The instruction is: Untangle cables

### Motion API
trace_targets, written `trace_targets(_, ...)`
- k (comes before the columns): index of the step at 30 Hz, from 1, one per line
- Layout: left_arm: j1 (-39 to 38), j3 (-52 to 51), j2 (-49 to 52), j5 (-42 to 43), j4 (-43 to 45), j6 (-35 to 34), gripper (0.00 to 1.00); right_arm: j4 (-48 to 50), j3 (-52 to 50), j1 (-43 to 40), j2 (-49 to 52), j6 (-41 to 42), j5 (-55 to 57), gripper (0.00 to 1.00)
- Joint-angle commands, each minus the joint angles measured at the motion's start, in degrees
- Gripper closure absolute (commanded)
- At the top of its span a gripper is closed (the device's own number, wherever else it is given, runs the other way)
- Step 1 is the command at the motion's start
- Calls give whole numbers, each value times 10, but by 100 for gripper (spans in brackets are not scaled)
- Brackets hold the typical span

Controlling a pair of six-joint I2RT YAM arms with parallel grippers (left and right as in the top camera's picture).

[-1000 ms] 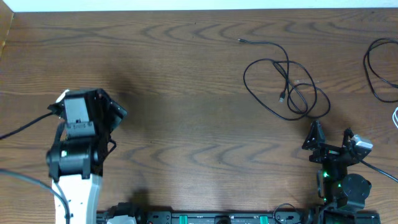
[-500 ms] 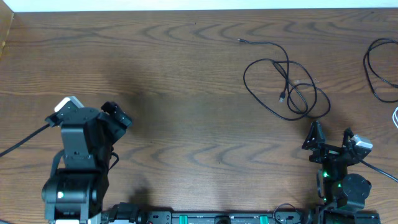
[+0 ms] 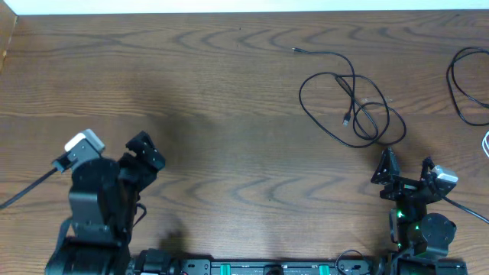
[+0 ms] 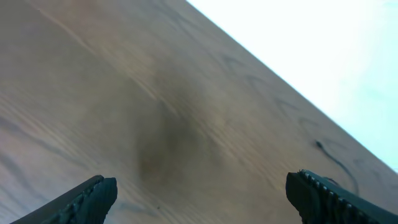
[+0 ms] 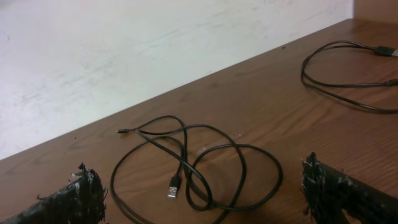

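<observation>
- The coiled black cable (image 3: 351, 107) lies far right on the table (image 3: 229, 92), its loops crossing. A second black cable (image 3: 464, 84) and a white cable (image 3: 486, 143) sit apart at the right edge, apparently separate from it.
- The right gripper (image 3: 406, 169) has its jaws spread wide and empty. It hovers well above the table, just near of the coil and aimed at it, presumably to pick a strand.
- The left gripper (image 4: 202, 198) has its jaws wide and empty, in motion at near left, well apart from all cables.

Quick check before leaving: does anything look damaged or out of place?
Nothing damaged or spilled. One black cable lies looped over itself ahead of the right pincer; a second cable sits apart, far right.
</observation>
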Motion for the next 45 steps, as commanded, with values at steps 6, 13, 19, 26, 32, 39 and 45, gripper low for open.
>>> trace_targets(6, -9, -22, -59, -10, 3, 8, 6, 0, -4, 5, 0, 7, 3, 1)
trace_targets(13, -9, -111, -133, -10, 63, -6, 6, 0, -4, 5, 0, 7, 3, 1)
trace_targets(19, -9, -209, -197, -10, 136, -8, 6, 0, -4, 5, 0, 7, 3, 1)
trace_targets(26, -9, -298, -234, -21, 226, -8, 6, 0, -4, 5, 0, 7, 3, 1)
trace_targets(32, -9, -340, -248, -25, 268, -8, 6, 0, -4, 5, 0, 7, 3, 1)
trace_targets(39, -9, -349, -267, -37, 273, -8, 6, 0, -4, 5, 0, 7, 3, 1)
trace_targets(45, -9, -349, -274, -51, 273, -8, 6, 0, -4, 5, 0, 7, 3, 1)
